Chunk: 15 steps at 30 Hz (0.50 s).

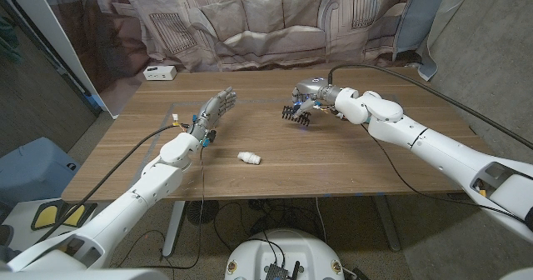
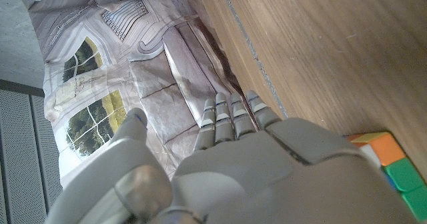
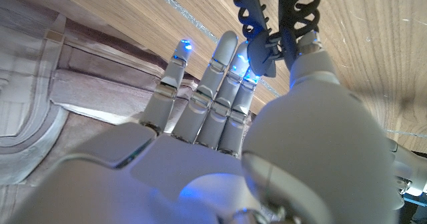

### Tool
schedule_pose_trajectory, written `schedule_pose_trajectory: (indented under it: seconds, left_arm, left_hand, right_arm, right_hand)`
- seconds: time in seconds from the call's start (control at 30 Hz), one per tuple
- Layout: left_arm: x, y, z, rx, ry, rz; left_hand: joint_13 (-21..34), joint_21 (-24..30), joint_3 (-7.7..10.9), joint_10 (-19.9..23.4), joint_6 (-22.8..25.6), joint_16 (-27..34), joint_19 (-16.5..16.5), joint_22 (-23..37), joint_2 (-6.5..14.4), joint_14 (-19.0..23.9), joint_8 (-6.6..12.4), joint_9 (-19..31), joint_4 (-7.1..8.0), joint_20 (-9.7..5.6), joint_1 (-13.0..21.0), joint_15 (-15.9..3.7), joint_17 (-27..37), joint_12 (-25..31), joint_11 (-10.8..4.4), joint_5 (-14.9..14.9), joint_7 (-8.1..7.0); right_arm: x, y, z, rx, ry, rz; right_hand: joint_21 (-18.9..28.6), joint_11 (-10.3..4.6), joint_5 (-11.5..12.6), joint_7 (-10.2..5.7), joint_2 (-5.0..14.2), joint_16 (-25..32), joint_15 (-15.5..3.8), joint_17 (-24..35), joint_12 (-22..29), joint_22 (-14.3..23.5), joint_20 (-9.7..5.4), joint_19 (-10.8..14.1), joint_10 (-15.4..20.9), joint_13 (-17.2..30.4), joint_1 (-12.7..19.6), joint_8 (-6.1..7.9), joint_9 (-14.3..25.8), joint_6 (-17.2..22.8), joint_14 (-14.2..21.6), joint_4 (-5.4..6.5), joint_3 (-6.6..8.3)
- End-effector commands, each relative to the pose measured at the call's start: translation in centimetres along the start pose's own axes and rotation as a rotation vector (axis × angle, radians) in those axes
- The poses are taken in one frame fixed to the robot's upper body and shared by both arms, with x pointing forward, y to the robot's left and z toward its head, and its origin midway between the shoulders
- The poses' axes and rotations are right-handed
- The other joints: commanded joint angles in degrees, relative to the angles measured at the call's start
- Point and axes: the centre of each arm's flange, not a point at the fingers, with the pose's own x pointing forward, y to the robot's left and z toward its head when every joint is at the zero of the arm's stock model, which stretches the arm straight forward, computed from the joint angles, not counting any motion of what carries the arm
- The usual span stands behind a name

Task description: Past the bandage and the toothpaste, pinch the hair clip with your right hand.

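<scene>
Hair clip (image 1: 296, 113), black with teeth, is pinched in the right hand (image 1: 312, 101), just above the far part of the worktop (image 1: 358, 159).

The pinch looks small, only thumb and fingers on one end of the clip, so it could twist or slip and drop back on the wood. The left hand (image 1: 212, 113) stands up with its fingers close together and holds nothing, near a colored cube (image 2: 393, 167). A small white thing (image 1: 249, 157) lies in the middle, well apart from the clip. A white box (image 1: 158, 72) sits at the far edge. No writing can be read anywhere.
</scene>
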Motion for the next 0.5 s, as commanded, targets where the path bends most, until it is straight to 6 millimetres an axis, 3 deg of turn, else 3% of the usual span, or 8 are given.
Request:
schedule_pose_trajectory:
  seconds: [0.03,0.27,0.5]
  left_arm:
    - [0.17,0.18,0.14,0.002,-0.001,0.002]
    - [0.21,0.24,-0.01,0.001,0.003,0.003]
    - [0.35,0.27,-0.06,0.000,0.004,0.003]
  left_hand:
    - [0.1,0.2,0.58,0.4,0.4,0.0,-0.4,0.3,-0.1,0.3,0.13,0.1,-0.06,-0.10,-0.4,-0.07,0.1,-0.1,0.14,0.0,0.05]
    - [0.1,0.2,0.65,0.4,0.4,0.0,-0.4,0.3,-0.1,0.4,0.14,0.1,-0.08,-0.11,-0.4,-0.08,0.1,-0.1,0.12,0.0,0.08]
    - [0.1,0.2,0.72,0.4,0.4,0.0,-0.4,0.3,-0.1,0.4,0.13,0.1,-0.10,-0.11,-0.4,-0.09,0.1,-0.1,0.11,0.0,-0.04]
  right_arm:
    - [0.08,-0.09,0.05,0.000,0.009,-0.006]
    - [0.19,-0.03,0.00,-0.004,0.013,-0.002]
    - [0.25,-0.07,-0.24,-0.015,0.019,0.002]
  right_hand:
    - [0.0,-2.80,0.4,-3.43,4.00,-0.5,-1.27,0.6,6.2,0.2,-0.23,0.1,2.7,19.9,4.0,0.72,-0.3,4.2,0.1,0.30,-0.36]
    - [-0.3,-2.84,0.5,-3.34,3.84,-1.2,-1.19,0.7,6.2,0.2,-0.35,-0.6,3.3,19.1,4.0,0.88,-0.7,4.4,-0.1,0.37,-0.67]
    - [-0.4,-2.82,0.6,-3.41,4.35,-3.0,-1.09,0.5,4.3,0.2,0.74,-0.7,2.6,16.1,3.3,0.89,-1.7,4.5,-1.1,1.08,-1.00]
